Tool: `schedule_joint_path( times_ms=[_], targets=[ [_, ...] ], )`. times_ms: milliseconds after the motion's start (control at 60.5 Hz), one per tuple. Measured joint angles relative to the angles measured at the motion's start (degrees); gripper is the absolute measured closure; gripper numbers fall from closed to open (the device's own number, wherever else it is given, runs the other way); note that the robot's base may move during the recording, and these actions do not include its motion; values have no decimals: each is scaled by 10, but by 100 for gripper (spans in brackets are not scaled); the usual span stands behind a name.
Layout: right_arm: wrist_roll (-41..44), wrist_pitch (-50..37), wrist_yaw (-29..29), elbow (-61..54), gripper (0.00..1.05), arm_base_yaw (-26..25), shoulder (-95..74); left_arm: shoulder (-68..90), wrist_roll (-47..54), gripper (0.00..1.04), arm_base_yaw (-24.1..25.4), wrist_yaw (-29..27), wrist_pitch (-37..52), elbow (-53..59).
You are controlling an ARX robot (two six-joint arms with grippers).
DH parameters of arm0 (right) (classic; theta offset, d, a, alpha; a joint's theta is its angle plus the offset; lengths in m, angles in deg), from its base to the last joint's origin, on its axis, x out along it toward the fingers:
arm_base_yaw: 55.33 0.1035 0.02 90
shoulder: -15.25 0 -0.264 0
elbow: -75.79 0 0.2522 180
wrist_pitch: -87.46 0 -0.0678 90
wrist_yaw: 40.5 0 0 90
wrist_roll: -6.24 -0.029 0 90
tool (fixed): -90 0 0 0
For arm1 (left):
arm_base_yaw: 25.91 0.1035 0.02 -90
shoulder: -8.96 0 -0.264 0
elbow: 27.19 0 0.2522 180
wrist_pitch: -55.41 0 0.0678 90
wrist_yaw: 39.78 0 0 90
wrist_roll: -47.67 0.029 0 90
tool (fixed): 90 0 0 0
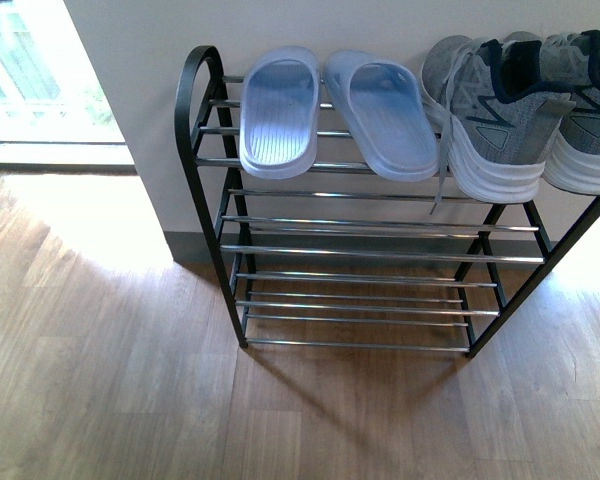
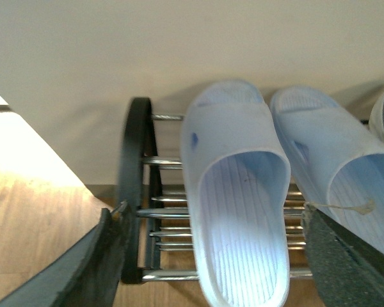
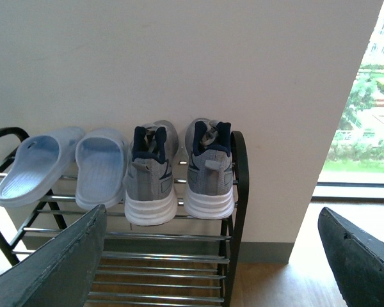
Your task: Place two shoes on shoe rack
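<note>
**Both shoes on the top tier**

The two shoes (image 3: 179, 173) sit side by side at the right end of the rack's (image 1: 202, 150) top tier, heels outward, next to two blue slippers (image 1: 330, 110). Both pincers are spread wide and hold nothing: left (image 2: 211, 256) in front of the slippers, right (image 3: 211, 256) facing the shoes from well back. The shoes look light, with soft knit uppers and stiffer soles; the heel collar seems the best hold. The task looks done.
</note>
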Motion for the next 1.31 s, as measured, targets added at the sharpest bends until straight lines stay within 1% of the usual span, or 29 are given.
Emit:
schedule_joint_path(
  times_ms=[17, 50, 66, 83, 99, 132, 198, 248, 281, 347, 562, 578, 810, 1074, 1107, 1140, 1206, 1305],
  targets=[
    [0, 0, 0, 0, 9, 0, 0, -16, 5, 10, 4, -7, 12, 19],
    [0, 0, 0, 0, 9, 0, 0, -40, 28, 16, 15, -18, 91, 65],
    [0, 0, 0, 0, 9, 0, 0, -48, 43, 20, 20, -19, 137, 87],
    [0, 0, 0, 0, 9, 0, 0, -52, 46, 22, 23, -17, 159, 99],
    [0, 0, 0, 0, 9, 0, 0, -59, 58, 25, 29, -12, 200, 120],
    [0, 0, -1, 0, 9, 0, 0, -70, 68, 31, 36, -9, 252, 153],
    [0, 0, 0, 0, 9, 0, 0, -92, 84, 41, 49, 5, 320, 213],
    [0, 0, 0, 0, 9, 0, 0, -108, 89, 49, 55, 15, 343, 247],
    [0, 0, 0, 0, 9, 0, 0, -127, 94, 56, 61, 23, 354, 275],
    [0, 0, 0, 0, 9, 0, 0, -155, 98, 66, 72, 37, 364, 313],
    [0, 0, 0, 0, 9, 0, 0, -233, 102, 102, 106, 65, 374, 408],
    [0, 0, 0, 0, 9, 0, 0, -241, 101, 104, 108, 68, 374, 415],
    [0, 0, 0, 0, 9, 0, 0, -320, 103, 104, 132, 91, 366, 481],
    [0, 0, 0, 0, 9, 0, 0, -409, 104, 104, 152, 112, 325, 533],
    [0, 0, 0, 0, 9, 0, 0, -423, 104, 104, 168, 138, 317, 541],
    [0, 0, 0, 0, 9, 0, 0, -424, 104, 104, 179, 148, 332, 550],
    [0, 0, 0, 0, 9, 0, 0, -431, 104, 104, 193, 150, 341, 565],
    [0, 0, -1, 0, 9, 0, 0, -464, 105, 104, 195, 154, 313, 581]
  ],
)
